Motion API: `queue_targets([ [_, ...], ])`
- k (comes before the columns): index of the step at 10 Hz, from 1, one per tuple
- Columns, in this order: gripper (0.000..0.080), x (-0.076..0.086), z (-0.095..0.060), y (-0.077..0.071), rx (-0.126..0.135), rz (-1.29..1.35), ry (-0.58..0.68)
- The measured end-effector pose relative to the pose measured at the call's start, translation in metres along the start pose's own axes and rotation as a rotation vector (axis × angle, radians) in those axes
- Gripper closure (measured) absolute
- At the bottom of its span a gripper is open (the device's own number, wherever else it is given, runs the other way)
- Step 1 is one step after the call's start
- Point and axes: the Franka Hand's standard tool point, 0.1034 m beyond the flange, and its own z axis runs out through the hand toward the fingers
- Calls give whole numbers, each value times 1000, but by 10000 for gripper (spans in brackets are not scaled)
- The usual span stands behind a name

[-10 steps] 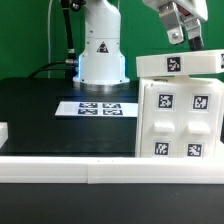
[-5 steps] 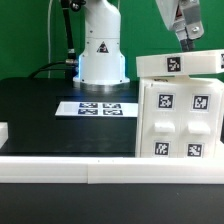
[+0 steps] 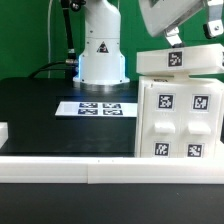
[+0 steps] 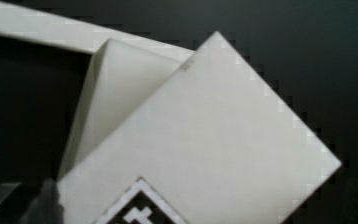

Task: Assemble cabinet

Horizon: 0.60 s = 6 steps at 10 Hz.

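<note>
Cabinet assembly, shown in an exterior view and a wrist view. A big white plastic box-shaped cabinet body with black-and-white square tags [image 3: 178, 120] is stood on the black bench [image 3: 40, 110] at the exterior view's right. A flat white tagged top panel [image 3: 178, 61] is laid across the body, slightly tilted and not visibly seated.

Over the last second the arm's two dark-tipped fingers [image 3: 173, 37] have been swung and turned above that panel. They are now spread fully wide, with one tip just over the panel's middle and the other near its end at the exterior view's right. Nothing is held between them. The panel itself has been shifted slightly.

In the wrist view a white tagged surface is seen close below and fills most of the picture. The change is judged to be an alignment for gripping or pressing the top panel, so the top is probably yet to be fixed. A thin white marker board [image 3: 98, 107] is seen untouched on the bench.
</note>
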Motion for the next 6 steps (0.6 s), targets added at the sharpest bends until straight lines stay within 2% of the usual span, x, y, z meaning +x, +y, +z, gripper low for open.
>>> queue_targets([
  [1, 2, -1, 0, -1, -10, -76, -4],
  [2, 2, -3, -4, -8, -28, -268, -13],
  [6, 2, 7, -5, -4, -34, -680, -31],
])
